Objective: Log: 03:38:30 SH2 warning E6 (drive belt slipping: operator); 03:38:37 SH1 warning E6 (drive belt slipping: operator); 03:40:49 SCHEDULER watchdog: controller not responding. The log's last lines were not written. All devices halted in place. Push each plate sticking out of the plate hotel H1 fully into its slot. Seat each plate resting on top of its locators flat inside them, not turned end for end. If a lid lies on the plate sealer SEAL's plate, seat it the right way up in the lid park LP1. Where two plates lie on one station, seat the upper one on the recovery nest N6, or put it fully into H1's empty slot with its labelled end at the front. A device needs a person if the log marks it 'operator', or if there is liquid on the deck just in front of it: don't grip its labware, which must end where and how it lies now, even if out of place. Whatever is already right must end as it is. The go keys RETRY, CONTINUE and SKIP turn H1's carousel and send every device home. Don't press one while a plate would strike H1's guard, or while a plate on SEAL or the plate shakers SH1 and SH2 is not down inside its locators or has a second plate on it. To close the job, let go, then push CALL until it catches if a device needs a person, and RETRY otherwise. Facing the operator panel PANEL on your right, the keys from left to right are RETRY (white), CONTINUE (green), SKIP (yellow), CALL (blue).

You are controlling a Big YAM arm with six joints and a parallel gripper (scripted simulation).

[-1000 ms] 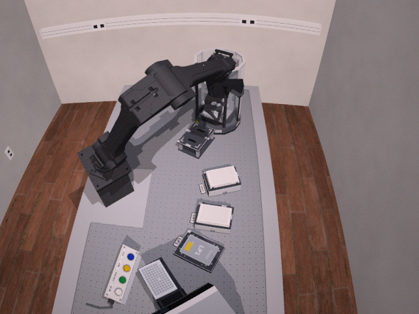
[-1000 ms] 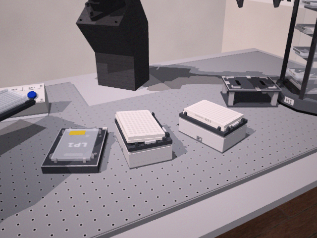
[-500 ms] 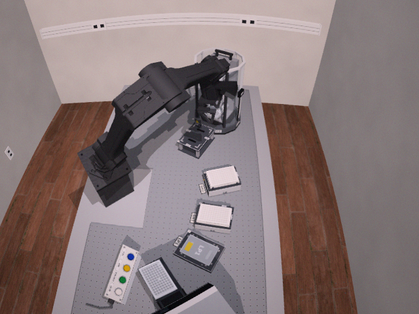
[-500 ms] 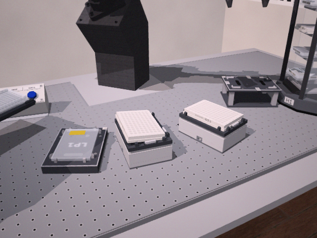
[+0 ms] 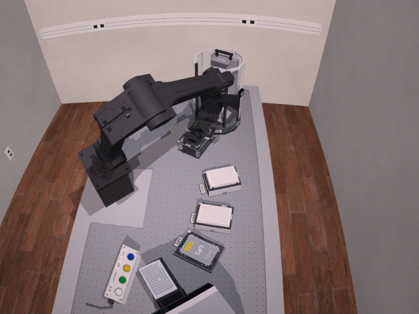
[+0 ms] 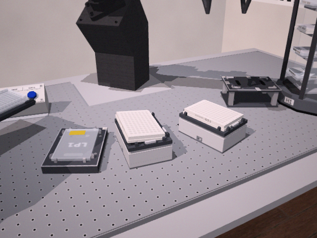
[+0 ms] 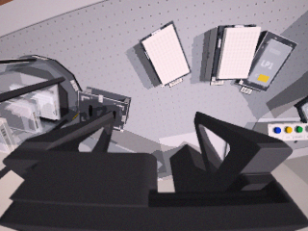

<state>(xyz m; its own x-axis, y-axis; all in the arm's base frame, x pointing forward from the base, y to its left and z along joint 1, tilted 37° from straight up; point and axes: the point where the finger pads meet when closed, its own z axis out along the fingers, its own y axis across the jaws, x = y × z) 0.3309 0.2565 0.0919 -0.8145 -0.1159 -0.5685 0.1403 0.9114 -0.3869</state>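
My gripper [image 5: 226, 101] is open and empty. It hangs high above the deck by the plate hotel H1, over the empty recovery nest N6 [image 5: 195, 143]. Only its fingertips [image 6: 225, 6] show in the exterior view. H1 [image 6: 304, 58] holds several white plates in its slots. The shaker nearer H1 [image 6: 213, 123] carries a white plate inside its locators. The other shaker [image 6: 141, 138] carries a white plate [image 6: 139, 125] lying askew, seemingly on top of its locators. The lid park LP1 [image 6: 75, 147] holds a clear lid with a yellow patch.
The sealer's plate [image 5: 157, 279] lies uncovered at the near end, next to the operator panel [image 5: 122, 270] with its blue CALL key [image 6: 31, 94]. The arm's base [image 5: 108, 175] stands on the left side of the deck. I see no liquid on the deck.
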